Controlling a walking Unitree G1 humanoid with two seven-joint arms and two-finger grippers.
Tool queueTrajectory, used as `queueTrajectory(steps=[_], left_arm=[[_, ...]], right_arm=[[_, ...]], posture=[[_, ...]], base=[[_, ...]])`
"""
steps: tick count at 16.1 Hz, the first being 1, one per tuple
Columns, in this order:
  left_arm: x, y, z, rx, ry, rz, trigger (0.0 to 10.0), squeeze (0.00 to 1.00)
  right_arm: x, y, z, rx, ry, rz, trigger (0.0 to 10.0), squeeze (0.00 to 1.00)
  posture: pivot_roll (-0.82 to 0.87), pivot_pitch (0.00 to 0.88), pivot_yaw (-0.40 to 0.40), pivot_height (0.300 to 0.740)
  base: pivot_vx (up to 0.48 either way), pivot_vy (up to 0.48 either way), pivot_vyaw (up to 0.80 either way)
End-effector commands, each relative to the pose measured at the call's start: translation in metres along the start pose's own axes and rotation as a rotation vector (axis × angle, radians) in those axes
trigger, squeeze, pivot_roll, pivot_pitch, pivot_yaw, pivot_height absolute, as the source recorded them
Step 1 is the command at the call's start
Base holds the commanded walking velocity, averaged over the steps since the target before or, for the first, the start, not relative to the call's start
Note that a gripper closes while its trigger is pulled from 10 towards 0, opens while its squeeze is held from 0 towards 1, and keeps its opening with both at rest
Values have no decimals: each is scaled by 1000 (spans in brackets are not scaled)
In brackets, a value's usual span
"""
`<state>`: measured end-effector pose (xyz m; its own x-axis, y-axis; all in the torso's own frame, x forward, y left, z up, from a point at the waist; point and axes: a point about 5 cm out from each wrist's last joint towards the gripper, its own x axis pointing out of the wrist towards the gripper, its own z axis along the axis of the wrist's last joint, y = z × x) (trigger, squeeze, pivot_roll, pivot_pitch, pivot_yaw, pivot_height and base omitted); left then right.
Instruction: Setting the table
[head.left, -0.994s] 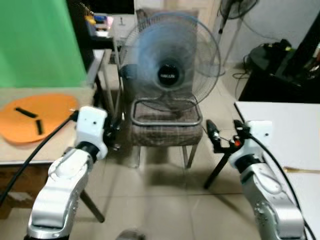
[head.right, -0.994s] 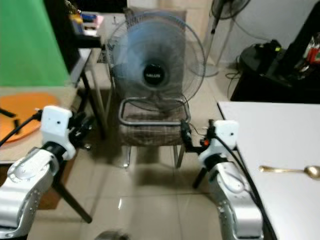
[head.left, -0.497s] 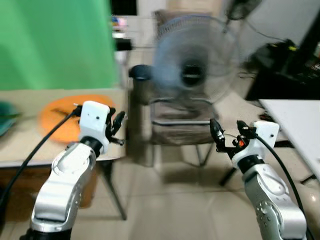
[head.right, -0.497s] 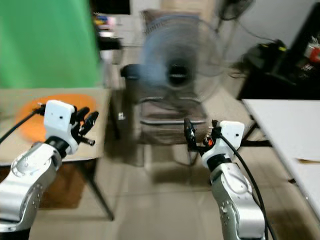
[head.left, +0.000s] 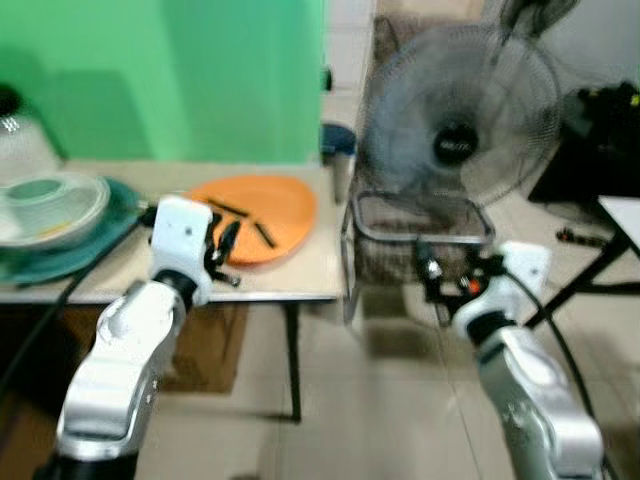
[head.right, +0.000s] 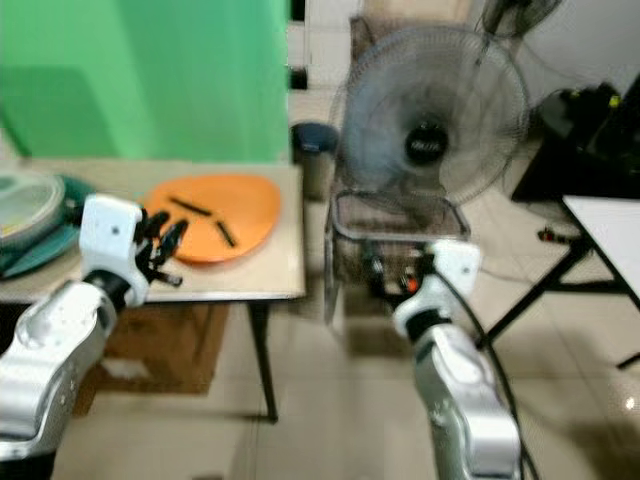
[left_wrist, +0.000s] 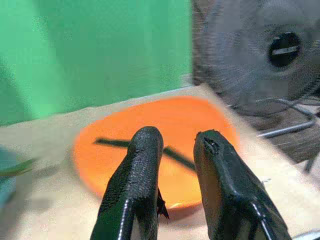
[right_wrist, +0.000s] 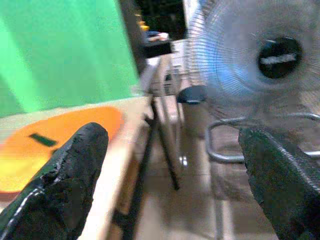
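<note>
Since the earlier frames the view has been swung left, so the orange plate (head.left: 262, 217) is now seen left of centre on the worktop (head.left: 300, 280), with the left tool (head.left: 226, 243) beside it, fingers slightly apart. The plate is judged light, stiff and slippery, best gripped at its near rim; the right tool (right_wrist: 170, 165) is held wide apart, empty.

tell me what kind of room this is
Probably a lived-in room used as a makeshift test or filming space, not a proper dining room. A green backdrop hangs behind a plain table that holds an orange plate and stacked dishes, and a standing fan sits on a chair.
</note>
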<state>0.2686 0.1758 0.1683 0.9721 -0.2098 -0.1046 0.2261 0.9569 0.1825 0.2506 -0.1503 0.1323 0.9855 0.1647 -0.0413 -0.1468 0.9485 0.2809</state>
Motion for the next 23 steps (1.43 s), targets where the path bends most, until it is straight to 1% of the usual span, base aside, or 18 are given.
queueTrajectory(steps=[1,3,4,5,6,10,13,16,19,20,21,23], left_arm=[[1,-3,1,-2,-2,-5,10000,0],[2,-2,2,-5,-6,-6,10000,0],[4,0,3,-1,-11,-11,10000,0],[4,0,4,1,-15,-18,10000,0],[5,-1,5,0,-17,-24,10000,0],[9,-6,5,2,-20,-50,10000,0],[13,-6,6,1,-25,-55,10000,0],[14,-5,7,4,-29,-52,10000,0],[13,-4,7,12,-34,-50,10000,0],[12,-5,8,19,-37,-62,10000,0],[11,-6,9,27,-41,-77,10000,0],[8,-10,8,43,-44,-108,10000,0]], right_arm=[[-1,-4,4,-3,-8,-15,10000,0],[-1,-3,3,-7,1,-5,10000,0],[0,-3,1,-39,11,-1,10000,0],[0,-7,1,-60,12,-26,10000,0],[1,-10,2,-61,4,-50,10000,0],[-1,-10,3,-42,-4,-56,10000,0],[-1,-11,4,-88,-2,-63,10000,0],[3,-13,6,-112,-2,-67,10000,0],[7,-8,4,-118,9,-10,10000,0],[8,-8,4,-109,15,3,10000,0],[8,-9,4,-87,18,8,10000,0],[10,-11,4,-98,27,41,10000,0]], posture=[[38,0,-22,740],[46,0,-17,740],[45,0,-11,740],[38,0,-6,740],[33,0,-2,740],[19,0,8,740],[16,0,12,740],[22,0,7,740],[35,0,-7,740],[39,0,-10,740],[43,0,-15,740],[48,0,-18,740]], base=[[0,0,0],[0,0,0],[0,0,0],[251,0,0],[277,0,0],[292,0,0],[314,0,0],[319,0,706],[316,0,800],[307,0,506],[300,0,0],[285,0,0]])
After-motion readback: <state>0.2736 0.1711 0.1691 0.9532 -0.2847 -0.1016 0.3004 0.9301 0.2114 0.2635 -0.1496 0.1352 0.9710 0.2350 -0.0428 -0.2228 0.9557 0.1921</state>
